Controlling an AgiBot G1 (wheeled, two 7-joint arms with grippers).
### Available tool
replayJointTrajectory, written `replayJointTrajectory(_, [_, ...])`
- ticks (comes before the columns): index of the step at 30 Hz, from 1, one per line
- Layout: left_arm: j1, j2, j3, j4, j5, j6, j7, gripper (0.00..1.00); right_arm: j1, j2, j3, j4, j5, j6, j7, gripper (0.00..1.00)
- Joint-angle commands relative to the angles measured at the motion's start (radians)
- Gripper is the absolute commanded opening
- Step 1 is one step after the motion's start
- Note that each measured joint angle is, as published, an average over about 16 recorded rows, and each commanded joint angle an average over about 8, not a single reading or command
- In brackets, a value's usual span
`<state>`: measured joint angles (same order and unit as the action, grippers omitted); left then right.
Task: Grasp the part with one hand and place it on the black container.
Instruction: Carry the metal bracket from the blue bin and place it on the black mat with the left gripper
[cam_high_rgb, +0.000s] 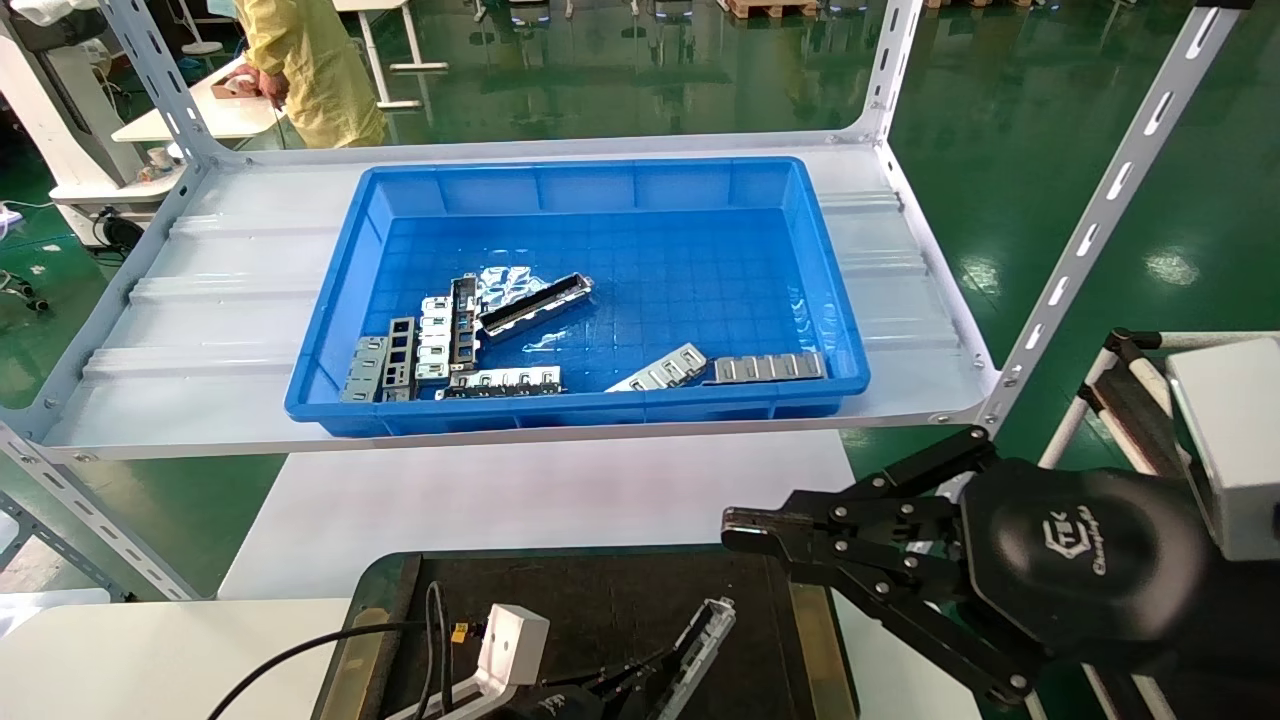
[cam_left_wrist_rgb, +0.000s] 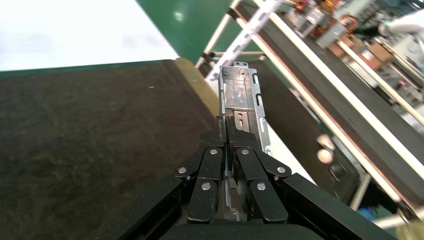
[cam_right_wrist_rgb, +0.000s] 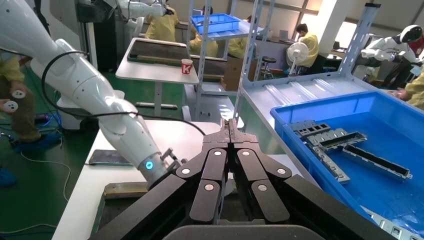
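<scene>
Two grippers: nearest, the left gripper (cam_left_wrist_rgb: 231, 131) pinches the part (cam_left_wrist_rgb: 243, 102) low over the black container (cam_high_rgb: 600, 600); the right gripper (cam_high_rgb: 745, 530) hovers beside it, fingers pressed together (idle); released crooked, the part might tip near the edge; the left wrist view shows its cutouts; farther off, the blue bin (cam_high_rgb: 820, 290) holds spare pieces.
</scene>
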<state>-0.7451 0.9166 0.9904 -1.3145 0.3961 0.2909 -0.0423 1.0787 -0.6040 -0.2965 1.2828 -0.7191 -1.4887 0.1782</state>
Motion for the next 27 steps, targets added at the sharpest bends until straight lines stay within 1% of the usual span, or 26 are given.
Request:
replayJointTrajectory(1, [0.021, 0.019, -0.014, 0.0, -0.01, -0.038, 0.005, 0.0, 0.0, 0.0, 0.0, 0.0, 0.0, 0.0, 0.0, 0.0])
replayJointTrajectory(7, [0.072, 0.099, -0.087, 0.025, -0.041, -0.132, 0.016, 0.0, 0.0, 0.0, 0.0, 0.0, 0.0, 0.0, 0.0, 0.0])
replayJointTrajectory(12, [0.105, 0.167, -0.155, 0.066, -0.046, -0.17, 0.04, 0.0, 0.0, 0.0, -0.001, 0.0, 0.0, 0.0, 0.0, 0.0])
replayJointTrajectory(18, [0.134, 0.254, -0.237, 0.146, -0.032, -0.169, 0.087, 0.0, 0.0, 0.0, -0.001, 0.0, 0.001, 0.0, -0.001, 0.0])
replayJointTrajectory(27, [0.149, 0.366, -0.349, 0.278, -0.004, -0.118, 0.177, 0.0, 0.0, 0.001, -0.002, 0.0, 0.001, 0.001, -0.001, 0.0])
